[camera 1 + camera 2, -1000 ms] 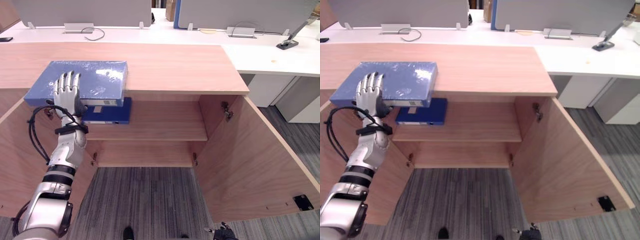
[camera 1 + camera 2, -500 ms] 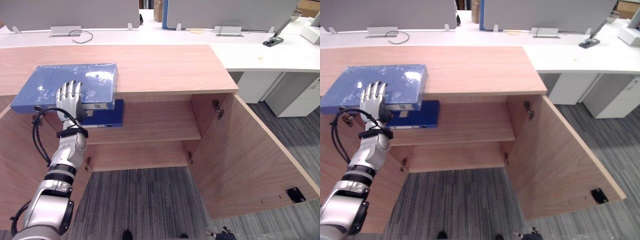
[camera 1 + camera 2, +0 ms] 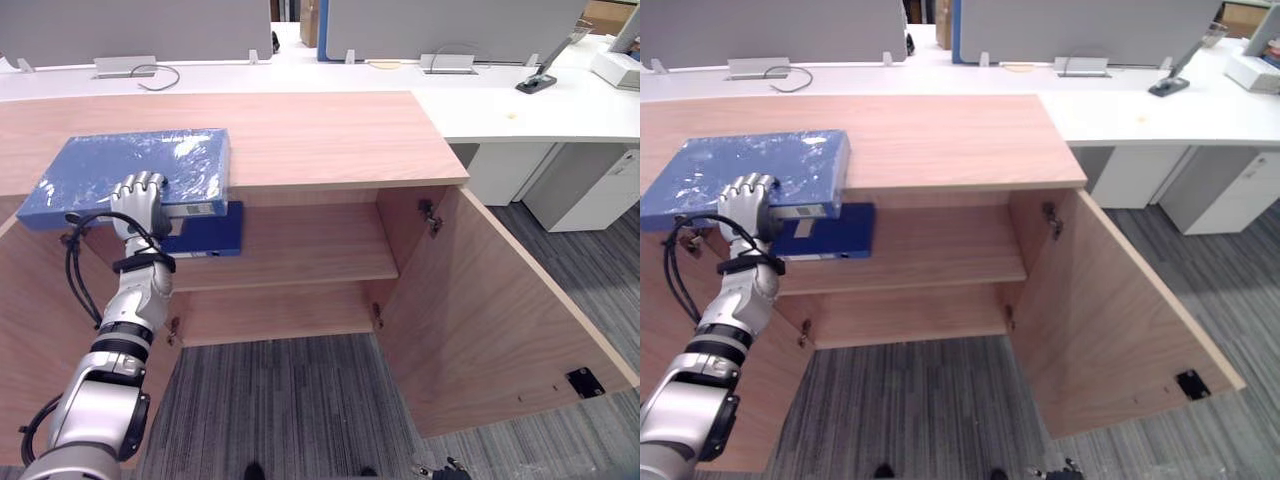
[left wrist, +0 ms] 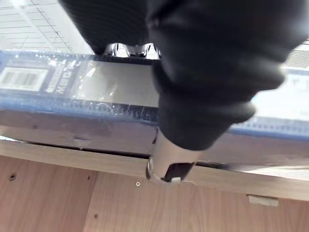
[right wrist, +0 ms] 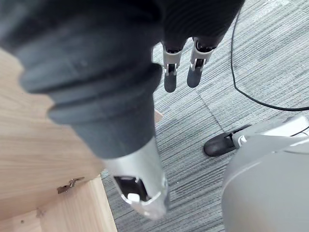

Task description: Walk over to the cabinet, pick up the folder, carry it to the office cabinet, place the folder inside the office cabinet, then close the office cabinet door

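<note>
Starting at the left end of the cabinet (image 3: pixel 330 130), what have we got? asks the first.

Its left door (image 3: pixel 30 330) stands open, says the second. On the cabinet's top, toward that left end, lies the blue folder (image 3: pixel 130 165), flat, its near edge jutting a little past the cabinet's front.

And the left hand (image 3: pixel 140 198)?

Clamped on that near edge. Its fingers are curled over the folder's top, and the left wrist view shows the thumb (image 4: pixel 166 162) set below the edge. The folder looks to be resting on the cabinet's top, not lifted.

Anything inside the cabinet?

A second, darker blue folder (image 3: pixel 215 228) on the upper shelf (image 3: pixel 300 250), right below the one being gripped. Further right, the cabinet's right door (image 3: pixel 500 320) is swung wide open.

The right hand (image 5: pixel 170 77)?

Down low near the cabinet's right door, over the carpet (image 3: pixel 300 400), fingers loosely straight and holding nothing.

So how far along is the job?

Early, I'd say. The walk up to the cabinet seems done, and the pick-up is under way: grip on, lift not yet made. What's left is the carry, setting the folder inside the office cabinet, and shutting its door.
</note>
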`<state>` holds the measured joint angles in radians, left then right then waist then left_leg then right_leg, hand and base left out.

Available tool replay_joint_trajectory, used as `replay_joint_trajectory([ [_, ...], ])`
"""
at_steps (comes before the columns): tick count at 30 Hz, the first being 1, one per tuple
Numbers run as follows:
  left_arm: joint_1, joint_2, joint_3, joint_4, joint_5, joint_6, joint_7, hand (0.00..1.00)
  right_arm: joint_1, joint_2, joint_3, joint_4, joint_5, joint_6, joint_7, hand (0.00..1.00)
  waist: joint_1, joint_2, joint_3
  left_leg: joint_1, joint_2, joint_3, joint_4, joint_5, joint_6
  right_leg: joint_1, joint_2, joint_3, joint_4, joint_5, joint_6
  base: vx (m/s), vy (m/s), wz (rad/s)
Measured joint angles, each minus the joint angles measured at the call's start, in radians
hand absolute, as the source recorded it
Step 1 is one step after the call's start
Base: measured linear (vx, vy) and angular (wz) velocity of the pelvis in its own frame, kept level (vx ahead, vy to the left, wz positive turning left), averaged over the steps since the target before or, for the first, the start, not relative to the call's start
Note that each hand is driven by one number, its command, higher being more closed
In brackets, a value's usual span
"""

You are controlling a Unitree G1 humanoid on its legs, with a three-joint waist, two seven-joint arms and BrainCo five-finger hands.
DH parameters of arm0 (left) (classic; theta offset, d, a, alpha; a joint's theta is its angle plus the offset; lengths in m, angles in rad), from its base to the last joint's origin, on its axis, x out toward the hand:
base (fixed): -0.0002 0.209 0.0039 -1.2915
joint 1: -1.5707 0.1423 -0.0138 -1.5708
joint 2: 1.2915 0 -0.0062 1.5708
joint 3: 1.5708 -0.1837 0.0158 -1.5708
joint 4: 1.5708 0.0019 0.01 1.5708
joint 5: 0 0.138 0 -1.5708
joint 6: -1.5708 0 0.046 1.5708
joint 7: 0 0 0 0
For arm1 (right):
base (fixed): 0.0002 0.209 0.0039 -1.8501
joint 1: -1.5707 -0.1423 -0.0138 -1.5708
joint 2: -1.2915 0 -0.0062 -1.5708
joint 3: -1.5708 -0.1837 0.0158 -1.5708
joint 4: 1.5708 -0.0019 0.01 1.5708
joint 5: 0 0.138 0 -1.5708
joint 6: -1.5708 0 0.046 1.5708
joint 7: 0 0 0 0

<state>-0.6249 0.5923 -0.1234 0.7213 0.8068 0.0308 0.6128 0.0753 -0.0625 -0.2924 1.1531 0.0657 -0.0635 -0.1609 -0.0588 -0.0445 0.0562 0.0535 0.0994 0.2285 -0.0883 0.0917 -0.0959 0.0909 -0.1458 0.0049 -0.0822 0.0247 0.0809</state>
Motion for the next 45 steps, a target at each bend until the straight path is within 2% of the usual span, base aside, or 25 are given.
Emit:
replay_joint_trajectory([
  [11, -0.001, 0.005, 0.0, 0.006, 0.007, 0.0, 0.018, 1.0, 0.002, 0.002, -0.04, 0.021, 0.015, 0.0, -0.001, 0.0, -0.006, 0.0, -0.01, 0.007, 0.0, 0.0, 0.0, -0.002, -0.001, 0.005, 0.0, 0.0, 0.0, 0.0, 0.0, 0.0, 0.002, 0.0],
  [15, 0.002, -0.02, 0.005, -0.037, 0.004, 0.015, 0.024, 1.0, 0.006, 0.005, -0.04, 0.022, 0.02, 0.001, -0.002, 0.0, -0.001, -0.003, -0.013, 0.008, 0.0, -0.001, 0.0, -0.002, -0.001, 0.007, -0.001, -0.001, -0.001, 0.0, 0.0, 0.0, 0.0, 0.0],
  [17, 0.034, -0.077, 0.026, -0.141, -0.002, 0.029, 0.026, 1.0, 0.006, 0.007, -0.04, 0.024, 0.021, 0.004, -0.008, 0.0, 0.001, -0.005, -0.014, 0.008, -0.002, -0.002, 0.0, -0.002, -0.001, 0.007, -0.003, -0.003, -0.001, 0.0, 0.0, 0.0, 0.0, 0.0],
  [19, 0.13, -0.182, 0.026, -0.365, -0.022, 0.04, 0.035, 1.0, 0.006, 0.006, -0.039, 0.027, 0.021, 0.02, -0.027, 0.0, 0.007, -0.005, -0.015, 0.005, -0.006, -0.006, -0.002, -0.003, 0.001, 0.007, -0.007, -0.006, -0.001, -0.001, 0.0, 0.0, 0.023, 0.04],
  [20, 0.158, -0.205, 0.012, -0.423, -0.022, 0.038, 0.035, 1.0, 0.006, 0.006, -0.04, 0.029, 0.021, 0.025, -0.031, 0.0, 0.009, -0.005, -0.015, 0.003, -0.008, -0.008, -0.004, -0.003, 0.001, 0.006, -0.008, -0.008, -0.001, -0.001, 0.0, 0.0, 0.012, 0.04],
  [22, 0.278, -0.289, -0.059, -0.638, -0.041, -0.019, 0.027, 1.0, 0.006, 0.008, -0.039, 0.029, 0.031, 0.037, -0.042, 0.0, 0.011, -0.004, -0.021, 0.002, -0.01, -0.008, -0.005, -0.004, 0.003, 0.006, -0.011, -0.009, 0.0, -0.003, -0.004, 0.0, 0.0, 0.0],
  [23, 0.309, -0.304, -0.072, -0.684, -0.054, -0.038, 0.02, 1.0, 0.007, 0.009, -0.037, 0.03, 0.033, 0.038, -0.044, 0.0, 0.01, -0.004, -0.025, 0.001, -0.01, -0.007, -0.005, -0.005, 0.003, 0.005, -0.011, -0.006, 0.001, -0.004, -0.003, 0.0, 0.0, -0.07],
  [24, 0.369, -0.326, -0.084, -0.766, -0.085, -0.07, 0.001, 1.0, 0.007, 0.009, -0.037, 0.036, 0.035, 0.038, -0.047, 0.0, 0.01, -0.003, -0.037, -0.002, -0.008, -0.002, -0.005, -0.006, 0.001, -0.006, -0.011, 0.0, 0.008, -0.006, 0.0, 0.0, 0.0, -0.09],
  [25, 0.444, -0.356, -0.1, -0.863, -0.196, -0.149, -0.028, 1.0, 0.011, 0.01, -0.037, 0.039, 0.049, 0.039, -0.051, 0.0, 0.012, -0.002, -0.044, -0.001, -0.008, 0.0, -0.006, -0.01, 0.004, -0.007, -0.01, 0.0, 0.011, -0.01, 0.0, 0.0, 0.0, -0.08],
  [26, 0.472, -0.366, -0.115, -0.9, -0.25, -0.181, -0.041, 1.0, 0.013, 0.009, -0.037, 0.038, 0.059, 0.04, -0.054, 0.0, 0.015, -0.002, -0.046, -0.001, -0.008, 0.0, -0.006, -0.01, 0.004, -0.006, -0.01, 0.0, 0.01, -0.01, 0.0, 0.0, 0.0, 0.0],
  [27, 0.524, -0.38, -0.139, -0.947, -0.408, -0.251, -0.097, 1.0, 0.018, 0.009, -0.037, 0.038, 0.083, 0.041, -0.059, 0.0, 0.021, -0.001, -0.051, -0.001, -0.008, 0.0, -0.006, -0.01, 0.005, -0.006, -0.01, 0.0, 0.011, -0.01, 0.0, 0.0, 0.0, 0.0],
  [28, 0.549, -0.387, -0.143, -0.962, -0.487, -0.278, -0.122, 1.0, 0.018, 0.009, -0.036, 0.037, 0.095, 0.041, -0.059, 0.0, 0.022, -0.001, -0.054, -0.001, -0.008, 0.001, -0.006, -0.01, 0.005, -0.006, -0.01, 0.0, 0.011, -0.01, 0.0, 0.0, 0.0, 0.0],
  [29, 0.604, -0.398, -0.145, -0.971, -0.702, -0.321, -0.197, 1.0, 0.018, 0.009, -0.028, 0.025, 0.123, 0.04, -0.059, 0.0, 0.022, -0.002, -0.06, -0.001, -0.008, 0.001, -0.006, -0.011, 0.004, -0.007, -0.01, 0.001, 0.011, -0.011, -0.001, 0.0, 0.0, 0.0],
  [30, 0.663, -0.403, -0.145, -0.966, -0.924, -0.341, -0.287, 1.0, 0.019, 0.008, -0.013, 0.004, 0.156, 0.032, -0.058, 0.0, 0.021, -0.002, -0.06, -0.001, -0.008, 0.001, -0.006, -0.014, 0.001, -0.008, -0.01, 0.001, 0.012, -0.013, -0.005, 0.0, 0.0, 0.0],
  [31, 0.692, -0.406, -0.145, -0.962, -1.015, -0.341, -0.319, 1.0, 0.02, 0.007, 0.002, -0.01, 0.167, 0.031, -0.058, 0.0, 0.021, -0.003, -0.06, -0.003, -0.008, 0.002, -0.006, -0.014, 0.001, -0.01, -0.01, 0.001, 0.013, -0.013, -0.005, 0.0, 0.0, 0.0],
  [32, 0.741, -0.412, -0.144, -0.943, -1.153, -0.333, -0.371, 1.0, 0.027, 0.006, 0.022, -0.049, 0.195, 0.026, -0.056, 0.0, 0.022, -0.004, -0.06, -0.008, -0.008, 0.002, -0.006, -0.014, 0.002, -0.019, -0.01, 0.002, 0.018, -0.017, -0.01, 0.0, 0.0, 0.0],
  [33, 0.786, -0.412, -0.137, -0.916, -1.25, -0.315, -0.407, 1.0, 0.033, 0.005, 0.05, -0.103, 0.223, 0.02, -0.05, 0.0, 0.023, -0.003, -0.062, -0.021, -0.008, 0.002, -0.006, -0.013, 0.003, -0.036, -0.01, 0.004, 0.023, -0.018, -0.009, 0.0, 0.0, 0.0],
  [34, 0.807, -0.412, -0.131, -0.904, -1.294, -0.301, -0.426, 1.0, 0.038, 0.007, 0.058, -0.142, 0.243, 0.019, -0.044, 0.0, 0.023, -0.004, -0.062, -0.031, -0.008, 0.002, -0.006, -0.012, 0.005, -0.046, -0.01, 0.006, 0.027, -0.018, -0.009, -0.03, 0.01, -0.07],
  [36, 0.889, -0.415, -0.107, -0.888, -1.361, -0.266, -0.45, 1.0, 0.072, 0.016, 0.093, -0.356, 0.317, -0.007, -0.031, 0.0, 0.026, -0.007, -0.061, -0.057, -0.005, 0.027, -0.006, -0.012, 0.003, -0.1, -0.006, 0.036, 0.046, -0.021, 0.0, -0.02, 0.004, -0.28],
  [37, 0.905, -0.414, -0.104, -0.888, -1.365, -0.257, -0.455, 1.0, 0.084, 0.018, 0.097, -0.42, 0.322, -0.011, -0.028, 0.0, 0.027, -0.008, -0.061, -0.059, -0.004, 0.033, -0.005, -0.013, 0.002, -0.107, -0.006, 0.043, 0.051, -0.018, 0.006, 0.03, 0.004, -0.34],
  [39, 0.934, -0.417, -0.099, -0.889, -1.366, -0.241, -0.477, 1.0, 0.126, 0.022, 0.096, -0.662, 0.333, -0.021, -0.018, 0.0, 0.023, -0.009, -0.062, -0.052, -0.004, 0.044, 0.0, -0.011, 0.007, -0.108, -0.003, 0.054, 0.053, -0.014, 0.011, 0.07, 0.006, -0.17],
  [45, 0.919, -0.442, -0.092, -0.941, -1.318, -0.241, -0.538, 1.0, 0.095, -0.012, 0.076, -1.032, 0.301, -0.072, 0.002, 0.0, 0.021, -0.011, -0.063, -0.051, 0.011, 0.055, 0.0, -0.014, 0.007, -0.111, 0.011, 0.051, 0.054, 0.004, 0.039, 0.02, -0.013, -0.1],
])
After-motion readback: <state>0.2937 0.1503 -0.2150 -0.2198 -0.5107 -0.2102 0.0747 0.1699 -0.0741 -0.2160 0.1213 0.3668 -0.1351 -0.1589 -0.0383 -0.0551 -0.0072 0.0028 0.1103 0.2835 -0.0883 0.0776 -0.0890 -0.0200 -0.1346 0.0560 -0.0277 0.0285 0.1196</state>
